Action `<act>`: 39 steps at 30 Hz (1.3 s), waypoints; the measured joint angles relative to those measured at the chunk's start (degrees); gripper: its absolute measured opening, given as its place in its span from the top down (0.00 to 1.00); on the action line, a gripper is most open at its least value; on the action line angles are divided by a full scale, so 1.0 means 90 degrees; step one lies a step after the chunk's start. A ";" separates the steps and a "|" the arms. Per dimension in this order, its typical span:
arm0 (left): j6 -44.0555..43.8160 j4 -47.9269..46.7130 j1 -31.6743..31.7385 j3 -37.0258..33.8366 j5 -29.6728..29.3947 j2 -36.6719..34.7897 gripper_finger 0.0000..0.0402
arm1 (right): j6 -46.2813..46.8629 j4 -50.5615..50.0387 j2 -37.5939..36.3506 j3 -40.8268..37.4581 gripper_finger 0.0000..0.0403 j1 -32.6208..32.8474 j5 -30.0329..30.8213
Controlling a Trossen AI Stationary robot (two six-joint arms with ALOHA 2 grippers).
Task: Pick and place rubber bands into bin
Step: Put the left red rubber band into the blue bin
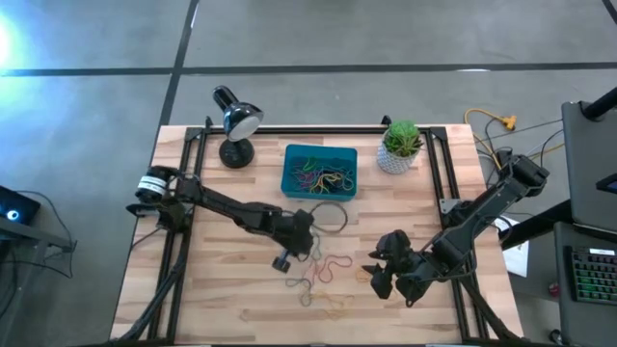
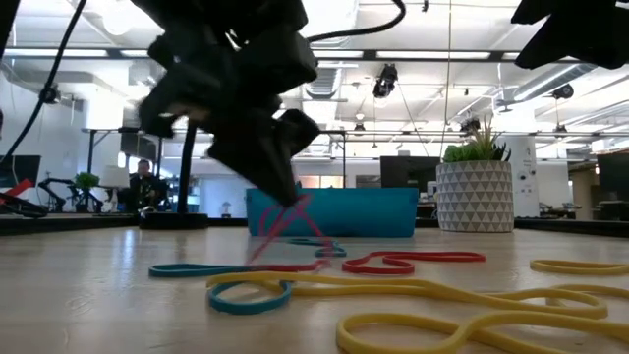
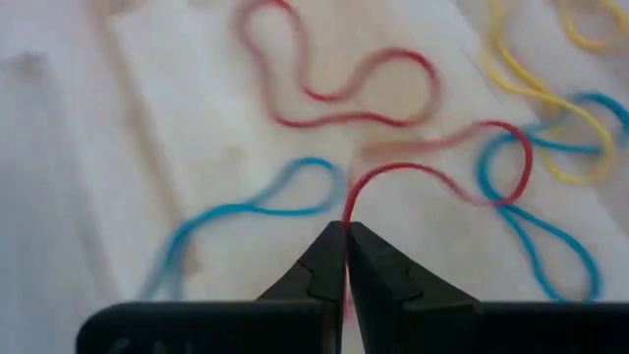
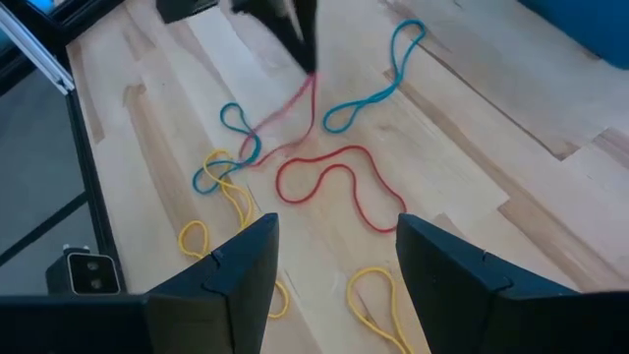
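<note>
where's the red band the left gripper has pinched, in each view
High view: red band below the left gripper, mid-table.
Low view: stretched pink streak under the dark fingertips, before the bin.
Left wrist view: rising from the shut tips.
Right wrist view: pink streak, upper middle.
Shared landmark: the loose red band alongside.

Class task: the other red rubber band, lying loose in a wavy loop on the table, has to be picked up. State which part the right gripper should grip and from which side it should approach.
Grip the wavy red rubber band at one outward-bulging lobe, coming straight down from above. It lies flat on the table, so only a vertical pinch across a single strand seems workable. The open right gripper hangs beside it, and that lobe lies clear of the band the left gripper is pinching.
</note>
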 joint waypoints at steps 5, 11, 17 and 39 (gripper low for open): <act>-0.0059 0.0154 0.0093 0.0019 -0.0041 -0.0248 1.00 | 0.0000 -0.0038 0.0000 -0.0004 0.52 0.0000 0.0000; -0.0172 0.0617 0.0190 0.0044 -0.0308 -0.0713 1.00 | -0.0033 -0.0078 0.0000 -0.0014 0.52 -0.0004 0.0075; -0.0167 0.0904 0.0390 0.0095 -0.0746 -0.1202 1.00 | -0.0097 -0.0111 0.0002 -0.0040 0.52 -0.0015 0.0236; -0.0169 0.1392 0.2286 0.0097 -0.2099 -0.1408 1.00 | -0.0163 -0.0118 0.0002 -0.0116 0.52 -0.0034 0.0748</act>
